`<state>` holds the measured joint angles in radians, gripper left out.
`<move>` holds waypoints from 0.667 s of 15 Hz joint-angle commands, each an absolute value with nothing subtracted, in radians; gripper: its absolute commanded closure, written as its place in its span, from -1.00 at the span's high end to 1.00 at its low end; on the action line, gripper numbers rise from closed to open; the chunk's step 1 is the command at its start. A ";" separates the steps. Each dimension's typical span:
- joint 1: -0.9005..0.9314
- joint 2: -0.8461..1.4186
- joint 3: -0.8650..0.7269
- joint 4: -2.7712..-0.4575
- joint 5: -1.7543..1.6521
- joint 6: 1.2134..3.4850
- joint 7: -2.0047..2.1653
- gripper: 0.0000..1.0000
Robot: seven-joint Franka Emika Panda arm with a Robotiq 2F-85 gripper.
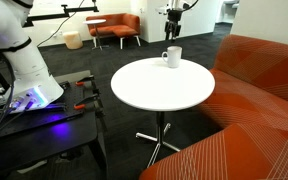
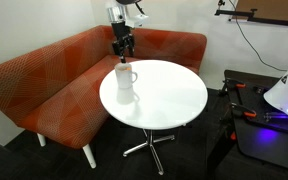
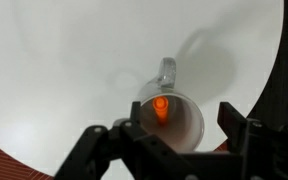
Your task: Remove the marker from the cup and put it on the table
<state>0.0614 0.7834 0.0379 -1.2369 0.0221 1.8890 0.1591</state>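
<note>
The cup [image 1: 172, 57] is a white mug with a side handle, standing near the far edge of the round white table [image 1: 154, 90]. It also shows in an exterior view [image 2: 125, 77] on the table [image 2: 164, 100]. In the wrist view I look straight down into the cup [image 3: 184, 128], and the orange marker [image 3: 160, 108] stands inside it, leaning on the wall near the handle. My gripper [image 3: 181, 128] hangs directly above the cup, open and empty, its fingers well above the rim. It is seen above the cup in both exterior views [image 1: 172, 32] [image 2: 122, 47].
An orange sofa [image 2: 54, 85] wraps around the far side of the table, close behind the cup. A dark workbench [image 1: 34, 120] with cables, red clamps and the robot base stands beside the table. An orange armchair [image 1: 114, 28] is in the background.
</note>
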 commanded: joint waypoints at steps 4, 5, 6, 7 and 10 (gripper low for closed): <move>0.063 0.834 0.030 -1.169 0.023 1.883 0.130 0.46; 0.063 0.844 0.029 -1.160 0.022 1.884 0.128 0.41; 0.062 0.852 0.031 -1.152 0.022 1.883 0.120 0.43; 0.063 0.862 0.029 -1.143 0.020 1.885 0.114 0.41; 0.061 0.887 0.030 -1.115 0.020 1.889 0.104 0.37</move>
<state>0.0601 0.8506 0.0374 -1.1739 0.0210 1.8902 0.1347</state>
